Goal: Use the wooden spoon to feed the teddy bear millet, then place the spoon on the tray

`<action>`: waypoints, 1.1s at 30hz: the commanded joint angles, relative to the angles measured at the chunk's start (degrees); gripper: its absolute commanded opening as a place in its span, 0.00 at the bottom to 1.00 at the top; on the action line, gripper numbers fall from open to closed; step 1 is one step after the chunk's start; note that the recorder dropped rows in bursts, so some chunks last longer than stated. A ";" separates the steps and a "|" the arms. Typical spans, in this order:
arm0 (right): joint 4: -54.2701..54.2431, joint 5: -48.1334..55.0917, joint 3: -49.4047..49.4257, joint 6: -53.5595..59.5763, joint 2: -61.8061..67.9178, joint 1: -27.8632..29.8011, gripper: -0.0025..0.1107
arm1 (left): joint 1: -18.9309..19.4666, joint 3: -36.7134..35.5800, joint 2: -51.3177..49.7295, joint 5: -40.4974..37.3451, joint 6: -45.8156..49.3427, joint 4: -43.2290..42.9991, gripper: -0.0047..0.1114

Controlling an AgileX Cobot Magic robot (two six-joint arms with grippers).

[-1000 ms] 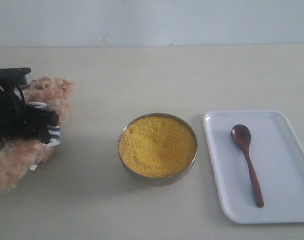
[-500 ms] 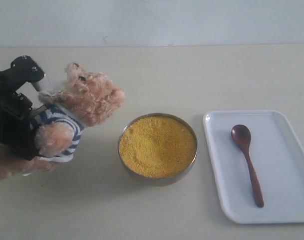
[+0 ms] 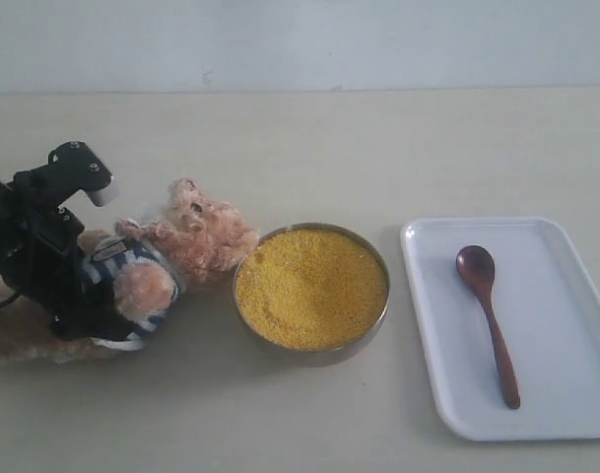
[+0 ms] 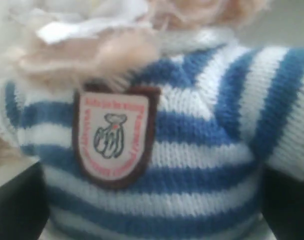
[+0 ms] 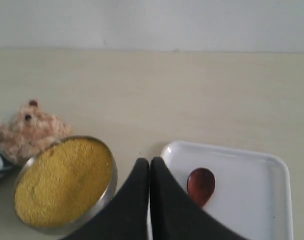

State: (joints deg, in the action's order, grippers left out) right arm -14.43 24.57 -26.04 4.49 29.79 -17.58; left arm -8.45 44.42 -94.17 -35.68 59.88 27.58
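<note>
The teddy bear (image 3: pixel 186 246) leans forward at the left, its head against the rim of the metal bowl (image 3: pixel 310 350) of yellow millet (image 3: pixel 310 286). My left gripper (image 3: pixel 102 296) is open around the bear's striped body; its wrist view is filled by the striped shirt (image 4: pixel 191 165) and chest badge (image 4: pixel 114 137). The wooden spoon (image 3: pixel 488 320) lies on the white tray (image 3: pixel 566 296) at the right, bowl end away from the front. My right gripper (image 5: pixel 150 162) is shut and empty, out of the exterior view, hovering between the bowl (image 5: pixel 109 187) and the tray (image 5: pixel 241 165).
A pale wall runs behind the beige tabletop (image 3: pixel 309 158). The bowl stands between the bear and the tray, close to both.
My left gripper has carried the bear from lying at the far left, up and rightward, then tipped it down so its head rests at the bowl's rim. Spoon, bowl and tray stayed put.
</note>
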 commanded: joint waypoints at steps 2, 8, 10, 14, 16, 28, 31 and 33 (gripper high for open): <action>4.12 10.20 -5.30 0.19 8.67 -2.14 0.02 | -0.25 0.71 4.16 -6.67 -7.71 -6.63 0.98; 7.54 21.51 -13.19 -2.76 20.07 -2.99 0.02 | -0.12 0.69 5.92 -5.60 -9.75 -8.97 0.98; 7.54 24.23 -15.58 -2.17 23.94 -2.99 0.05 | -0.12 0.69 4.47 -3.26 -10.44 -8.97 0.98; 7.54 27.40 -18.46 -1.27 30.45 -2.99 0.23 | -0.12 -0.03 0.11 0.38 -9.75 -10.92 0.98; 7.39 27.81 -18.74 -1.37 32.44 -2.99 0.37 | -0.12 -0.03 -2.15 1.51 -9.32 -12.38 0.98; 10.42 27.06 -18.64 -6.26 43.78 -2.99 0.59 | -0.12 -0.52 -7.76 2.93 -13.39 -10.80 0.81; 12.42 26.94 -18.64 -8.14 46.63 -2.99 0.59 | -0.12 -0.40 -7.08 2.38 -15.58 -10.90 0.43; 12.32 26.16 -18.64 -8.14 48.38 -2.99 0.59 | -0.12 -0.40 -5.89 1.26 -15.58 -10.90 0.09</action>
State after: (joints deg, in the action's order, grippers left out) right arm -3.04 51.62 -44.37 -3.08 76.38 -20.52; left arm -8.49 44.28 -101.00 -36.02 45.75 17.51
